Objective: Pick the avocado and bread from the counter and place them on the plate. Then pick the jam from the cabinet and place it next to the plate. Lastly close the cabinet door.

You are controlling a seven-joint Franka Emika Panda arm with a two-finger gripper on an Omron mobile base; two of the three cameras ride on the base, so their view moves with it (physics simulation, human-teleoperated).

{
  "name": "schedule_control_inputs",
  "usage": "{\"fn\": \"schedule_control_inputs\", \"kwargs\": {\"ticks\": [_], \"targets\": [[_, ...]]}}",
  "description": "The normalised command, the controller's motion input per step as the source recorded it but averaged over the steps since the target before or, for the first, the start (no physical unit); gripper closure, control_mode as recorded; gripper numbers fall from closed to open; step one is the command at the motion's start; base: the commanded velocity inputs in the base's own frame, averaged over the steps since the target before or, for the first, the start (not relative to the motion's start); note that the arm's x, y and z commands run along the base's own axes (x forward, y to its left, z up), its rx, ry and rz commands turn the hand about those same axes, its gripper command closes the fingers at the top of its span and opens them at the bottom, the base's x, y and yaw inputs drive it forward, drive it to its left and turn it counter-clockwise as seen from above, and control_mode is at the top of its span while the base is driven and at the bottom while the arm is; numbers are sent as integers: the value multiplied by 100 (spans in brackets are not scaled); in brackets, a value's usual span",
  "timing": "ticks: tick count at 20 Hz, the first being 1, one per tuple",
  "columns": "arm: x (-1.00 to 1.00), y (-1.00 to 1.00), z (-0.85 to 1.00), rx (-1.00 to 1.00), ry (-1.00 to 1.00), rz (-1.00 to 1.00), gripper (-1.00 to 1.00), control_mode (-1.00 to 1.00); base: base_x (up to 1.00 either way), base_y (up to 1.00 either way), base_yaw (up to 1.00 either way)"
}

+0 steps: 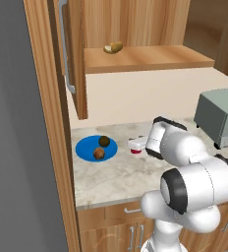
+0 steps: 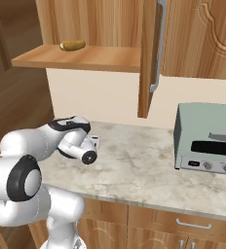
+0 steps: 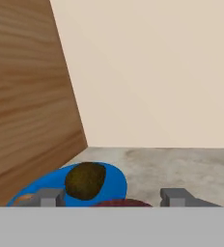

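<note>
So the plate [image 1: 86, 141] sits on the counter [image 1: 116, 172] with 2 balls on it: avocado [image 1: 104, 141] toward 12 o'clock, bread [image 1: 99, 154] toward 6. The jam [image 1: 134, 150] stands on the counter at the plate's 3 o'clock, just beside it, right under the gripper [image 1: 136, 143]. In the hand view its fingertips [image 3: 47, 197] stand spread either side of the dark lid; can't tell if they're touching it. Cabinet [image 1: 135, 54] door's wide open, yellowish lump [image 1: 113, 47] on the shelf. Toaster oven [image 2: 207, 141] out at 3 o'clock.
</note>
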Motion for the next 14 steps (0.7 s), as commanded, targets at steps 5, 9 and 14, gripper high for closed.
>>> {"fn": "schedule_control_inputs", "kwargs": {"ticks": [5, 9, 14], "targets": [[10, 6, 36, 0, 1, 0, -100, -100, 0, 0, 0], [-14, 5, 60, 0, 7, -1, -100, -100, 0, 0, 0], [-46, 0, 60, 0, 13, 0, -100, -100, 0, 0, 0]]}}
